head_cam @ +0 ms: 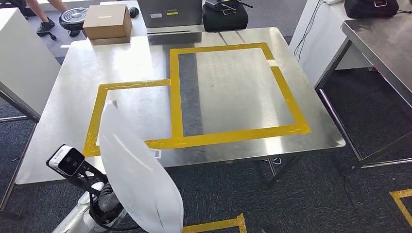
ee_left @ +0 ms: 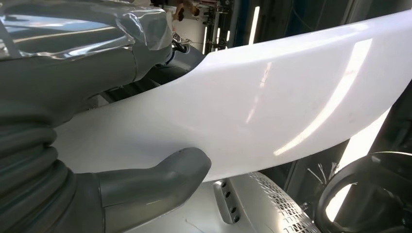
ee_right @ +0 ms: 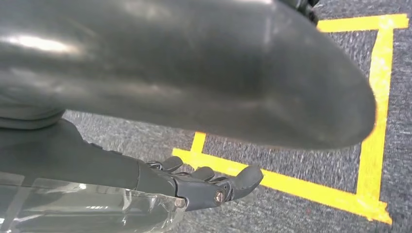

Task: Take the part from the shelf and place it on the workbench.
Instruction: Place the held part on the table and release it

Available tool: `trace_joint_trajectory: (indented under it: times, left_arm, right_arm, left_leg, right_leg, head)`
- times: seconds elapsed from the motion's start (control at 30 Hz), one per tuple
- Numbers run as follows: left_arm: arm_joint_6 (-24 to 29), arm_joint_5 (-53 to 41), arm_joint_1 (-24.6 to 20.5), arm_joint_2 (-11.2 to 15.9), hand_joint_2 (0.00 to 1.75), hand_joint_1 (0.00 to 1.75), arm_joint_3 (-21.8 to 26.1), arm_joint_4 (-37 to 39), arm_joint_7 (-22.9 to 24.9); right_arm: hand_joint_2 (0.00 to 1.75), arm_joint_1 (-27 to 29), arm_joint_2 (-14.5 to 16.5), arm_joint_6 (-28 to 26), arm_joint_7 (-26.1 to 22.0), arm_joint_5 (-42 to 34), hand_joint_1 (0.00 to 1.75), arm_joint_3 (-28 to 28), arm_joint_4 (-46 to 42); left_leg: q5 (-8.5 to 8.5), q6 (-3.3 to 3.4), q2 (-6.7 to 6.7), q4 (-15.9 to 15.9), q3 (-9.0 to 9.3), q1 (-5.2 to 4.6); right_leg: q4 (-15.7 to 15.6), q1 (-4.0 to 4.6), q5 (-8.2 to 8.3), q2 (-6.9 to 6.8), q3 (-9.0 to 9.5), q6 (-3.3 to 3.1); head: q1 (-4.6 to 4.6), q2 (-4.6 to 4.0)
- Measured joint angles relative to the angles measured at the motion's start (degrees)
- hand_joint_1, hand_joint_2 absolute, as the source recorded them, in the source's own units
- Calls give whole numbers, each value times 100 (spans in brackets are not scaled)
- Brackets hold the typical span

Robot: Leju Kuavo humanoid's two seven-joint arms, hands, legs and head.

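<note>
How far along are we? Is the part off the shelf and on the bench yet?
Done: the white part is off the shelf, gripped in the left hand, thumb pressed on its surface. In hand: it is held at the near edge of the steel workbench, its tip over the smaller yellow taped rectangle. Left: setting it down and letting go. The right hand hangs over the carpet, holding nothing.

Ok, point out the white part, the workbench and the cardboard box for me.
white part [head_cam: 138, 174], head view, middle of its curved face.
workbench [head_cam: 233, 87], head view, bare steel inside the larger yellow tape frame.
cardboard box [head_cam: 107, 22], head view, its top face.
</note>
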Motion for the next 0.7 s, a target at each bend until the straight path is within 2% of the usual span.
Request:
trace_joint_trajectory:
  times: [0.03,0.07,0.13,0.17,0.2,0.23,0.27,0.3,0.33,0.37,0.4,0.47,0.53,0.57,0.63,0.67,0.7]
  left_arm:
    - [16,-92,3,-1,175,175,18,-10,-19]
    - [27,-171,8,-3,175,175,33,-20,-38]
    - [41,-276,29,-3,175,175,52,-28,-66]
    - [43,-304,44,-3,175,175,55,-28,-70]
    - [44,-323,55,-2,175,175,55,-28,-72]
    - [43,-334,61,-2,175,175,54,-28,-73]
    - [42,-344,61,-2,175,175,51,-28,-73]
    - [43,-354,58,-2,175,175,48,-29,-74]
    - [47,-358,53,-2,175,175,44,-30,-77]
    - [55,-371,49,-2,175,175,40,-32,-80]
    - [63,-387,47,1,175,175,38,-34,-85]
    - [75,-423,48,12,175,175,34,-44,-91]
    - [79,-458,50,34,175,175,37,-77,-95]
    - [83,-476,51,45,175,175,39,-97,-96]
    - [104,-518,60,61,175,175,41,-122,-96]
    - [121,-538,70,68,175,175,43,-125,-95]
    - [144,-560,79,74,175,175,44,-128,-93]
  right_arm:
    - [0,-4,3,-3,8,-8,0,1,0]
    - [0,-8,4,-4,16,-17,0,1,0]
    - [0,0,4,-3,25,-26,0,2,0]
    - [0,10,4,1,28,-26,0,3,0]
    - [0,21,5,13,29,-25,0,4,0]
    - [0,28,6,28,29,-25,0,6,0]
    - [0,31,7,45,29,-24,0,9,0]
    - [0,33,6,64,28,-24,0,12,0]
    - [0,37,5,80,27,-25,0,16,0]
    - [0,41,4,97,26,-30,0,21,0]
    - [0,47,5,118,21,-37,0,25,0]
    - [0,52,11,151,-3,-64,0,32,-1]
    - [0,53,22,171,-35,-99,0,35,-5]
    - [0,58,26,181,-45,-117,0,39,-8]
    - [0,82,25,209,-50,-145,0,57,-9]
    - [0,99,23,225,-49,-156,0,70,-9]
    - [0,112,22,241,-48,-167,0,86,-9]
  left_leg:
    - [21,32,2,-38,26,11]
    - [36,57,7,-70,50,21]
    - [32,85,10,-74,56,8]
    - [26,92,7,-72,57,-1]
    - [21,97,-16,-70,60,-6]
    - [15,95,-46,-64,64,-8]
    - [7,87,-84,-54,69,-8]
    - [-6,71,-129,-35,66,-7]
    - [-24,47,-161,1,49,-18]
    - [-40,25,-196,33,28,-27]
    - [-51,4,-230,59,6,-32]
    - [-59,-37,-290,74,-15,-25]
    - [-161,-101,-246,201,-75,-12]
    - [-297,-139,-187,423,-172,-1]
    - [-661,-209,-68,1169,-519,36]
    - [-796,-235,-37,1545,-709,55]
    - [-835,-251,-20,1761,-828,68]
  right_leg:
    - [132,1,-73,-4,-62,4]
    - [402,1,-200,-8,-193,-12]
    - [1236,-4,-521,-9,-610,-49]
    - [1588,-5,-621,-10,-797,-42]
    - [1742,-7,-634,-10,-893,-12]
    - [1645,-11,-549,-8,-868,35]
    - [1319,-17,-391,0,-731,87]
    - [868,-26,-205,56,-528,128]
    - [467,-28,-55,116,-335,136]
    - [195,-27,40,152,-204,119]
    - [64,-19,78,177,-139,86]
    - [47,-12,85,104,-124,14]
    - [25,-40,87,40,-92,-54]
    - [14,-59,84,2,-73,-88]
    - [13,-55,64,-80,-50,-133]
    - [13,-51,58,-127,-46,-139]
    - [14,-48,52,-174,-43,-144]
  head:
    - [4,0]
    - [7,0]
    - [9,0]
    - [8,0]
    - [8,0]
    - [8,0]
    - [8,0]
    - [9,0]
    - [8,0]
    - [7,0]
    - [6,0]
    - [5,0]
    - [-3,0]
    - [-11,0]
    - [-25,0]
    - [-25,0]
    - [-25,0]
